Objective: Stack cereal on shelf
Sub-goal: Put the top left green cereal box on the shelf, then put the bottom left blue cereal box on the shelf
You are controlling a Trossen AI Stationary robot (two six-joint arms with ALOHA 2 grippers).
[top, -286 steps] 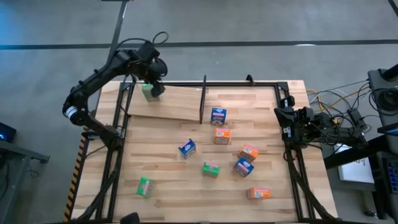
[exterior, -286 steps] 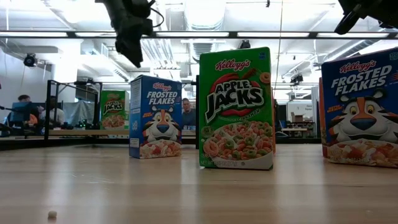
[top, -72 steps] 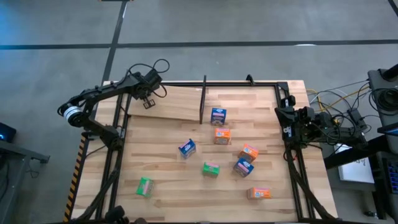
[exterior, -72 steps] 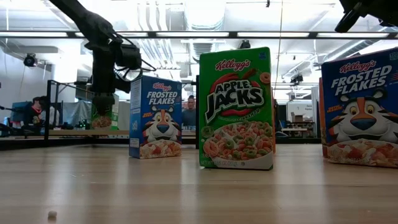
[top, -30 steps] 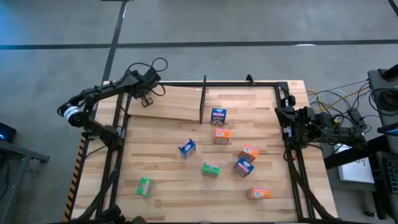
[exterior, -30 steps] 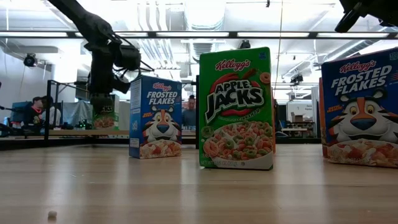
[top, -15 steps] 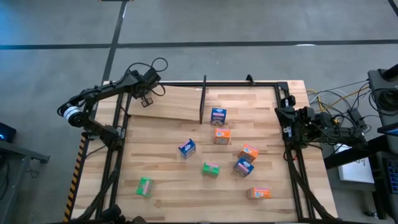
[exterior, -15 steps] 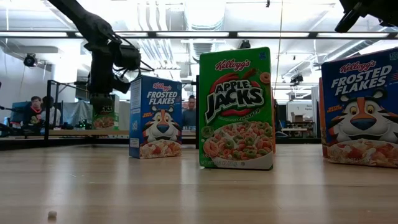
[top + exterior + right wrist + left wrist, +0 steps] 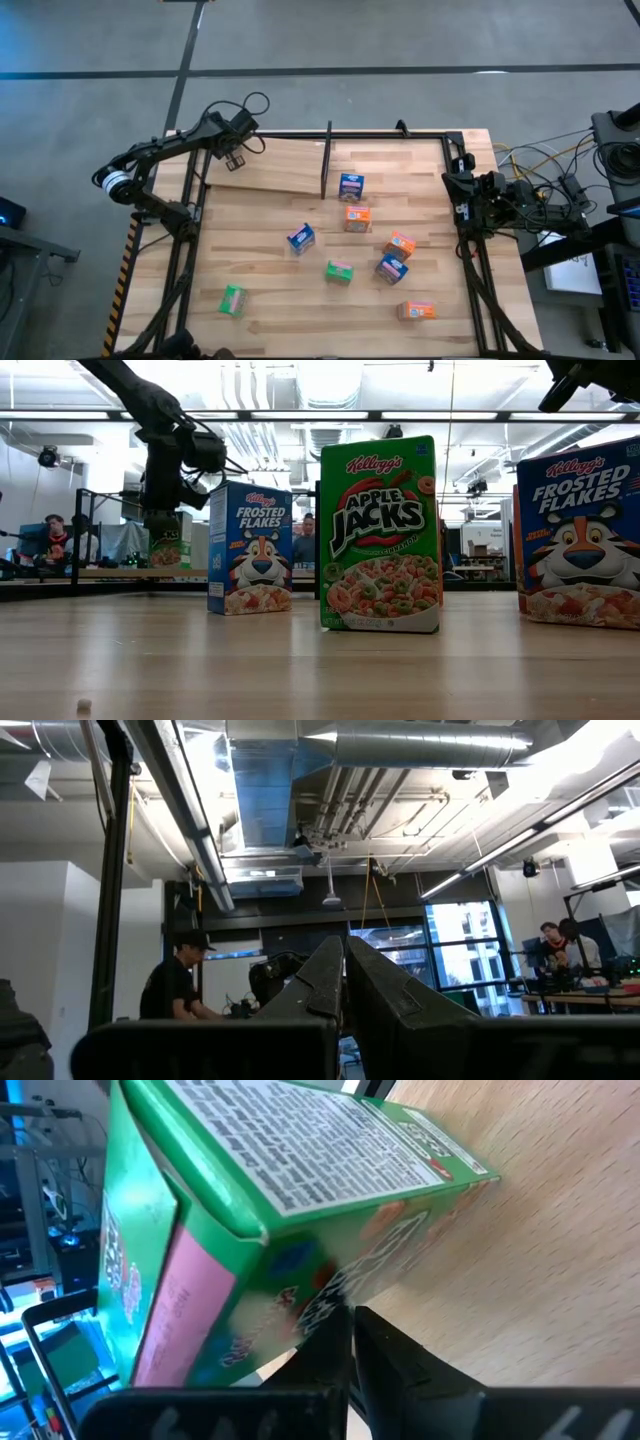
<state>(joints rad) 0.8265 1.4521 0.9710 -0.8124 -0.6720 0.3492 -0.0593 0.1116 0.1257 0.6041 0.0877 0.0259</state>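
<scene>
A green cereal box [image 9: 250, 1210] stands on the shelf's light plank [image 9: 285, 165] at its far left corner, small in the low view [image 9: 168, 548]. My left gripper [image 9: 237, 160] is shut right over it and hides it from above. Several other green, blue and orange boxes are spread over the tabletop, among them a blue one [image 9: 351, 185] and an orange one [image 9: 357, 217] beside the shelf. My right gripper [image 9: 345, 955] is shut and waits at the table's right edge [image 9: 463, 195], pointing out into the room. My left gripper's shut fingertips [image 9: 345, 1325] lie against the green box's printed wide face [image 9: 320, 1285], coming slanting down from above. The box stands on the shelf plank. Whether the fingers press on it or only touch it, I cannot tell.
The shelf's black divider rod [image 9: 326, 160] stands right of the left gripper. Loose boxes lie mid-table: blue [image 9: 301, 238], green [image 9: 339, 271], orange [image 9: 400, 245], blue [image 9: 391, 267], green [image 9: 233, 300], orange [image 9: 417, 311]. Black frame rails [image 9: 185, 250] run along both table sides.
</scene>
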